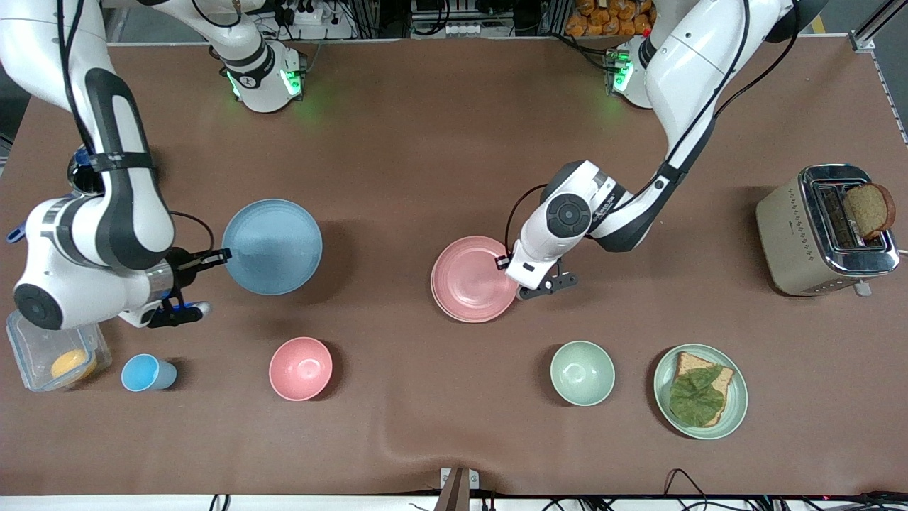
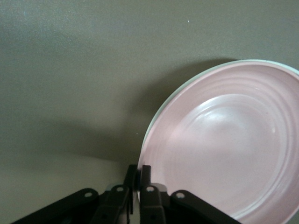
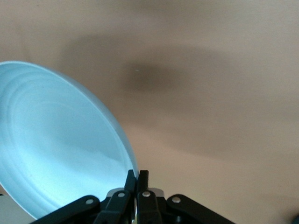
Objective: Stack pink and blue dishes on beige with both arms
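Note:
My left gripper [image 1: 505, 263] is shut on the rim of the pink plate [image 1: 472, 278], at the edge toward the left arm's end of the table. In the left wrist view the fingertips [image 2: 145, 173] pinch the rim of that pink plate [image 2: 229, 149], which casts a shadow on the mat. A thin second rim [image 1: 454, 314] peeks out under its edge nearer the camera; I cannot tell whether that is the beige plate. My right gripper [image 1: 221, 257] is shut on the rim of the blue plate [image 1: 273, 246], held off the table. The blue plate [image 3: 56, 144] fills the right wrist view beside the right gripper [image 3: 138, 179].
Nearer the camera stand a blue cup [image 1: 145, 373], a deep pink bowl [image 1: 301, 367], a green bowl [image 1: 582, 372] and a green plate [image 1: 738, 397] with toast and a leaf. A clear container [image 1: 50, 355] sits under the right arm. A toaster [image 1: 816, 234] holds bread.

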Controlling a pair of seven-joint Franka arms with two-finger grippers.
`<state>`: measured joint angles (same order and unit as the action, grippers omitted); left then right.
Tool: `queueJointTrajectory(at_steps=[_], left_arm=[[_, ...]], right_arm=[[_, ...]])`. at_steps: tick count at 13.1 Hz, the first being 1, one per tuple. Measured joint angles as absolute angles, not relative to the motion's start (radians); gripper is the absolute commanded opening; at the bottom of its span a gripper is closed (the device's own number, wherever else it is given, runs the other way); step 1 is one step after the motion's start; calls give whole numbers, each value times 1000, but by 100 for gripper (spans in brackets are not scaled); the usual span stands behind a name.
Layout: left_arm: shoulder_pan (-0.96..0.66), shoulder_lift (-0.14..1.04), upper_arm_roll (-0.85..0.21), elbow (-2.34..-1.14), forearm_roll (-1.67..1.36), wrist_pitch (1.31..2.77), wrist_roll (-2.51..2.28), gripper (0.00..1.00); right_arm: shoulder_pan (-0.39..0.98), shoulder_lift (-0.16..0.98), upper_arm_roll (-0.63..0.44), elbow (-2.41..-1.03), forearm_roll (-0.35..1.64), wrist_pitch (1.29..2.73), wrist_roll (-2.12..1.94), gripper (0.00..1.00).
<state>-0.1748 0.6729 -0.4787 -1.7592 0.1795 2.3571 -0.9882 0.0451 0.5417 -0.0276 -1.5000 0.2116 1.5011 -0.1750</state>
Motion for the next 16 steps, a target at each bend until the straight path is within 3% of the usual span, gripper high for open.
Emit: queueJointTrajectory(at_steps=[4,7,16], left_arm=[[-163,651,-474,-1725,184,2353,-992,100],[-79,513,-466,-1691,188,2265,-992,100],[259,195,-465,-1630,190,1898,-726,100]], right_arm=[[116,545,-27,-1500,287,1502,-113,0],[202,564,-26,-1502,363,1539,-13,0],[469,690,-25,-1502,579,1876,206,0]])
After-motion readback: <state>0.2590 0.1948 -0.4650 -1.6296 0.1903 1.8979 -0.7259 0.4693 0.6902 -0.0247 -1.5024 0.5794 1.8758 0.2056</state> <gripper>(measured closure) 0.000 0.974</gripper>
